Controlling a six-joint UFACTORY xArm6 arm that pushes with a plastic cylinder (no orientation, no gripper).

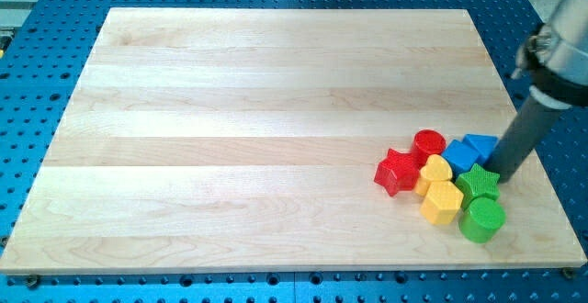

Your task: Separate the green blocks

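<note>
The green star (478,182) and the green cylinder (482,219) sit touching at the lower right of the frame, star above, cylinder below, on the right edge of a tight cluster. Both look like small, light, rigid plastic pieces that should slide easily on the smooth wood; nothing here can be gripped, so the place to work is the seam between the two, pushing on a flat side face so the block does not spin off. My tip (504,174) rests just to the right of the star, near its upper right point, with the rod leaning up toward the frame's right edge; it has no jaws to open or close. Left of the greens lie a yellow heart (435,169) and a yellow hexagon (442,202); above are a blue cube (458,154) and blue wedge (480,145), then a red cylinder (428,143) and red star (397,171), all on the board (257,110).
</note>
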